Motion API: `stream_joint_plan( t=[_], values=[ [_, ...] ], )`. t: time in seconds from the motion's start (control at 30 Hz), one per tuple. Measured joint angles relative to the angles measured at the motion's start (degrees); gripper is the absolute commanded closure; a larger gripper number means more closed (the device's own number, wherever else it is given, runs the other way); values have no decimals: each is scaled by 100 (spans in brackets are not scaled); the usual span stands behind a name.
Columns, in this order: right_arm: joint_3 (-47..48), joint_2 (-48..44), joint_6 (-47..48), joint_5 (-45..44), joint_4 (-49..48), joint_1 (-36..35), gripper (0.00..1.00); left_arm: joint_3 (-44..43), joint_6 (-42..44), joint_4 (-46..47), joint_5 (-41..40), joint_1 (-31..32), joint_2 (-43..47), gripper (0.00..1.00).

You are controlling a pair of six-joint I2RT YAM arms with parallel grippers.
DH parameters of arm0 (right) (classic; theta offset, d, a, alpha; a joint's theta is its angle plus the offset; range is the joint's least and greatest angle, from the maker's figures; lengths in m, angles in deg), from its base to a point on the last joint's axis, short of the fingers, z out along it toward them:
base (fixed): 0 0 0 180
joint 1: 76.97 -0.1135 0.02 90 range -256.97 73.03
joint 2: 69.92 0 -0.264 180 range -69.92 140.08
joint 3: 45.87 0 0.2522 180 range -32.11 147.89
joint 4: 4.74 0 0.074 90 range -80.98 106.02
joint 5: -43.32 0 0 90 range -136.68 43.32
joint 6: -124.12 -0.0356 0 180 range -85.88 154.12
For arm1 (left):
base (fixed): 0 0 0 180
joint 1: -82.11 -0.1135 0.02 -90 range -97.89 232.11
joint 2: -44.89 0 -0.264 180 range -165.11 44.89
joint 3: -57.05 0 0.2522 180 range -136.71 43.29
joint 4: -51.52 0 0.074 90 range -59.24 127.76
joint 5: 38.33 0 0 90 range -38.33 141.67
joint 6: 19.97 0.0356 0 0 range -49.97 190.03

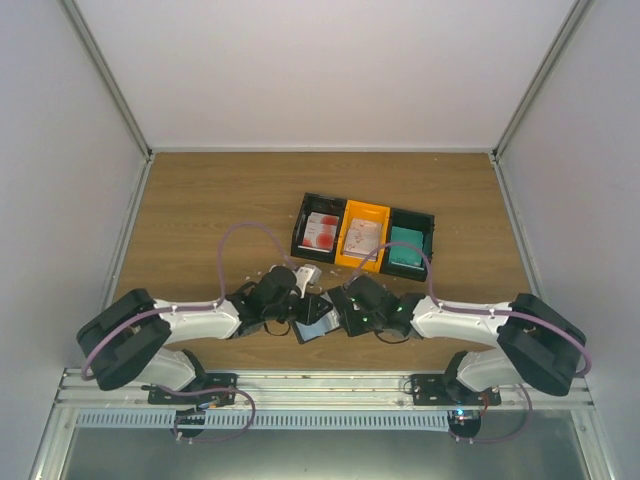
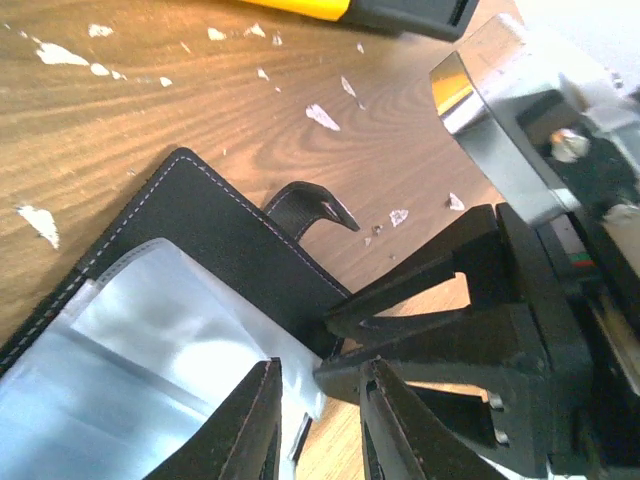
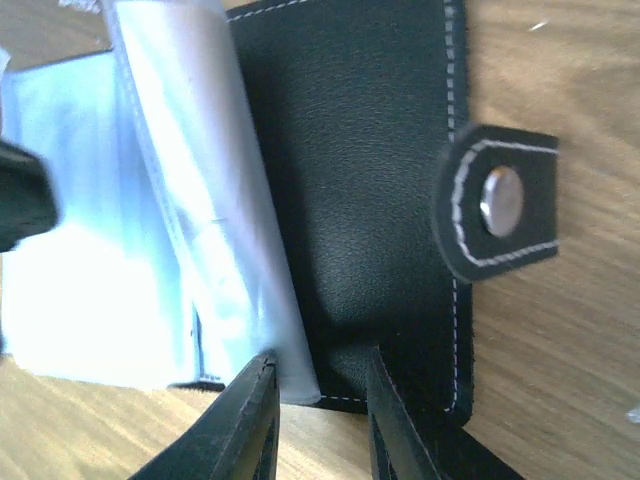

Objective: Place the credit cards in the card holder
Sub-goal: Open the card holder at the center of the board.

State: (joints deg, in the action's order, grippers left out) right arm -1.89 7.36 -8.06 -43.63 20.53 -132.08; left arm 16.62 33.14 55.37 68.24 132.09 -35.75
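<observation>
The left gripper (image 2: 322, 370) has its two black fingers parted by a narrow gap, clamped on nothing, with a corner of the clear plastic sleeves (image 2: 170, 330) lying between the tips. Facing it, the right gripper (image 3: 320, 358) is likewise slightly parted, its tips standing at the edge of the small black stitched leather card holder (image 3: 370, 180). I cannot tell whether they press on that cover. The holder lies open and flat on the brown wooden table (image 1: 200, 200), close in front of the arm bases between both wrists. Its pale sleeves are fanned toward the left arm and its black snap tab with a silver stud (image 3: 497, 203) sticks out from one edge. Small white scraps (image 2: 322, 117) are scattered on the wood around it. Farther back stand three open bins in a row: a black bin (image 1: 300, 232) with red-and-white credit cards (image 1: 322, 232), an orange bin (image 1: 365, 210) with a pale pinkish-grey card (image 1: 362, 237), and another black bin (image 1: 428, 230) with a teal card (image 1: 405, 247).
</observation>
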Motion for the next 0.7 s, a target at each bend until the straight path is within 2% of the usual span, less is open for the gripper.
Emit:
stream_joint_plan(
  t=[0.2,0.4,0.57,0.7],
  values=[
    [98,37,-251,-354,173,4,77,76,-109,-68,-227,0,190,75],
    [107,-463,-444,-719,514,9,70,7,-103,-149,-188,0,-238,75],
    [107,-1108,-385,-761,560,11,70,-479,61,-396,-125,0,-682,74],
    [107,-1161,-205,-566,531,11,73,-920,232,-518,-96,0,-984,74]
  ],
)
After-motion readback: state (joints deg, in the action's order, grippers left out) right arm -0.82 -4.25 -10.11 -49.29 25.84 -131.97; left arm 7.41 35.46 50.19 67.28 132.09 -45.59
